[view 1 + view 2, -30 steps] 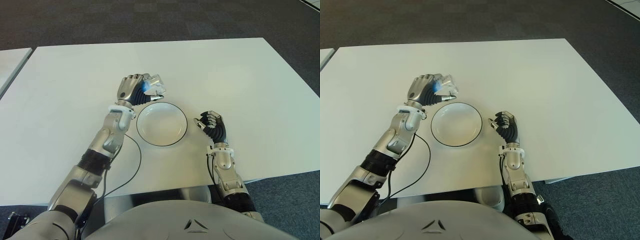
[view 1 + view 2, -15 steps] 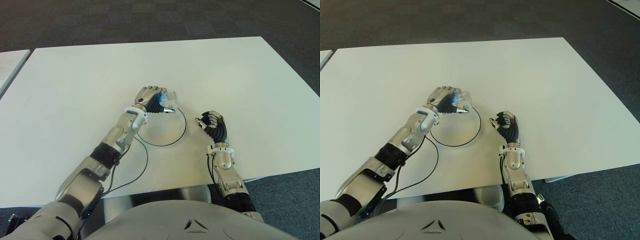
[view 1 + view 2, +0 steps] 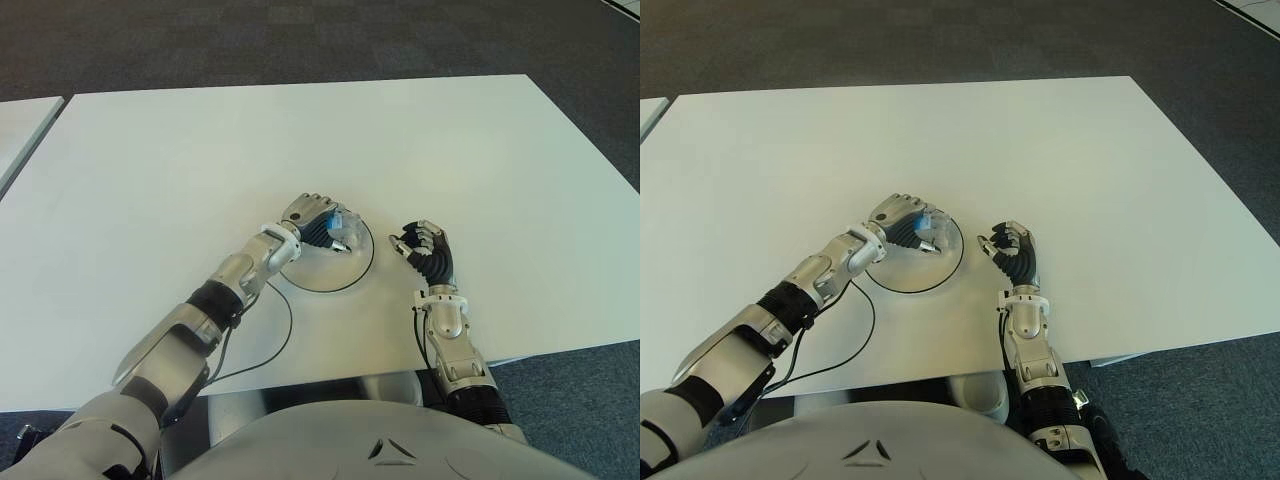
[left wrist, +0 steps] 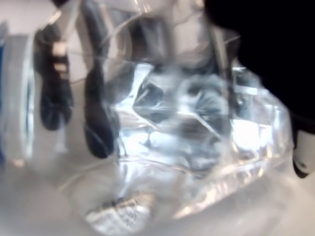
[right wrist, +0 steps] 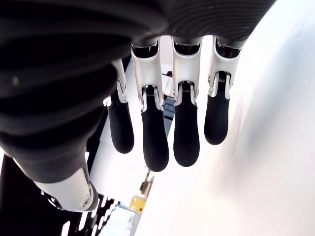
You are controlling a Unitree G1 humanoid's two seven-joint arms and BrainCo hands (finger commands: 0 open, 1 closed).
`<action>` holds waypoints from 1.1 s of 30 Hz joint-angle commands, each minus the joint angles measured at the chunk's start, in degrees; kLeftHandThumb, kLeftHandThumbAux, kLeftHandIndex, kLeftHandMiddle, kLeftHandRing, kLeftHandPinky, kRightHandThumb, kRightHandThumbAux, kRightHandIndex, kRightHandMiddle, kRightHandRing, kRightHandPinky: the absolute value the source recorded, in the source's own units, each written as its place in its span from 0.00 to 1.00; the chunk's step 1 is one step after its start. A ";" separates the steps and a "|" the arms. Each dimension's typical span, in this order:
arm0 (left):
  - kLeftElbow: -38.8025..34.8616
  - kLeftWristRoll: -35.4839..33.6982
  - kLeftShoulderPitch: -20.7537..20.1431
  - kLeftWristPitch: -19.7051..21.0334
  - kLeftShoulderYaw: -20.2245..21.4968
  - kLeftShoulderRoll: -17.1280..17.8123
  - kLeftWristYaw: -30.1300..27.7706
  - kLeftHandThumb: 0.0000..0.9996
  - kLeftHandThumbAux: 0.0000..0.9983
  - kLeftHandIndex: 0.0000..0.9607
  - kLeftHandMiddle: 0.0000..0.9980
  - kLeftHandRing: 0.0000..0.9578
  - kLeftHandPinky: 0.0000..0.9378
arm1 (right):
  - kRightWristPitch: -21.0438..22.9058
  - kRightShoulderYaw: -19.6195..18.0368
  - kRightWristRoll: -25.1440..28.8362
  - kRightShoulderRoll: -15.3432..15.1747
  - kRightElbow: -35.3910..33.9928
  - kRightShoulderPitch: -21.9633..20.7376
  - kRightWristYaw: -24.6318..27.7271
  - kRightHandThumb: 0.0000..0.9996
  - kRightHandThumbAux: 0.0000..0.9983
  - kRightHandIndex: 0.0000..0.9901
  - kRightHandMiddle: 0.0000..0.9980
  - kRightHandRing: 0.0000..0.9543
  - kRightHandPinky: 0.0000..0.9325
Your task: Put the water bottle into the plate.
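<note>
A crumpled clear water bottle (image 3: 341, 233) with a blue part is held in my left hand (image 3: 314, 220), whose fingers are wrapped around it. Hand and bottle are low over the far half of the white plate (image 3: 335, 272), which has a thin dark rim. I cannot tell whether the bottle touches the plate. In the left wrist view the bottle (image 4: 172, 113) fills the picture, with dark fingers (image 4: 98, 123) showing through it. My right hand (image 3: 425, 250) shows just right of the plate, fingers curled and holding nothing.
The white table (image 3: 500, 160) spreads wide around the plate, and its front edge runs close to my body. A black cable (image 3: 283, 330) loops from my left forearm over the table. Dark carpet (image 3: 300, 40) lies beyond, with another table's corner (image 3: 20, 125) at far left.
My left hand has carried the bottle from beyond the plate's far-left rim to over the plate and has come lower. The right hand has not moved.
</note>
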 commanded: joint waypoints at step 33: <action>5.97 4.09 0.09 -7.05 -7.20 3.00 1.06 0.38 0.61 0.05 0.10 0.09 0.12 | -0.22 -0.07 0.39 0.14 0.89 0.44 -0.01 0.70 0.73 0.43 0.57 0.57 0.50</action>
